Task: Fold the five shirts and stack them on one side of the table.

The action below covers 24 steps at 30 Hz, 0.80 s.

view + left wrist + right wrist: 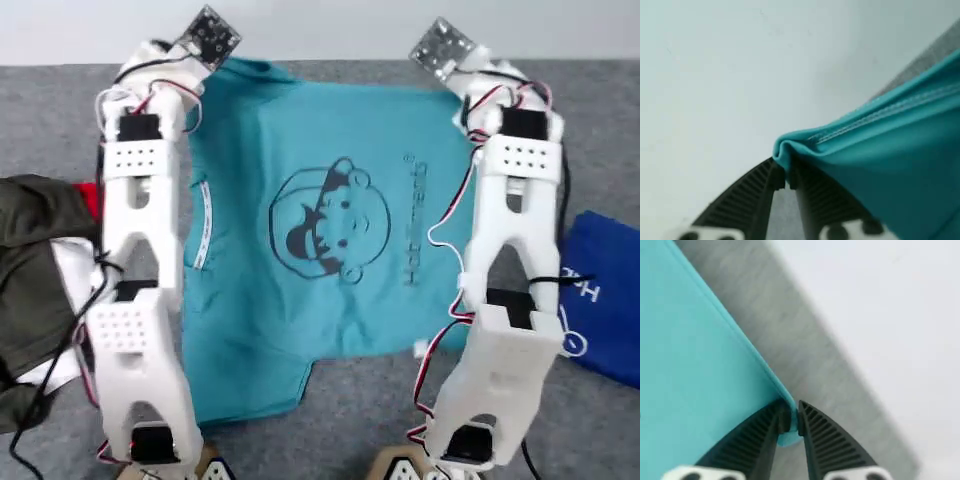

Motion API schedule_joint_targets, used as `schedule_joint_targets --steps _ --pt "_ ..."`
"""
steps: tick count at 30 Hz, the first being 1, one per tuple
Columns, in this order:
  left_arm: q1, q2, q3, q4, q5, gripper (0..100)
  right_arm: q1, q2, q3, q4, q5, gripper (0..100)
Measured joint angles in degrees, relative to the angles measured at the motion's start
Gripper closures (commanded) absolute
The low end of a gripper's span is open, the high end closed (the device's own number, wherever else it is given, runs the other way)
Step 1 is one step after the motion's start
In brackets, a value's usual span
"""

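Pinches one far corner of the teal shirt [330, 230] with left fingers [750, 192], closed on bunched hem; clamps the other far corner in right fingers [760, 436]; lies spread on the grey worktop [365, 410].

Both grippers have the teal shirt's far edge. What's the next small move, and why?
Probably lift that edge and draw it toward the near side: the left gripper and right gripper each pinch a far corner, and the teal shirt lies flat, unfolded.

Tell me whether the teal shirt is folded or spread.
Spread: the teal shirt lies open across the table, whole front print showing, no fold visible.
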Motion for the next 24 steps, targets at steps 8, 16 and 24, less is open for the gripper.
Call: schedule_joint_targets --steps 8,16,24 --pt "1.32 11.78 -28.22 9.05 -3.52 100 -2.46 0.0 0.0 -5.54 2.73 98.7" --pt "2.81 13.27 -43.87 45.45 -6.77 100 -2.73 -2.37 0.0 16.88 6.77 98.7" --pt "2.46 13.27 -46.77 62.86 -10.99 100 -3.08 -8.09 0.0 44.31 7.03 98.7"
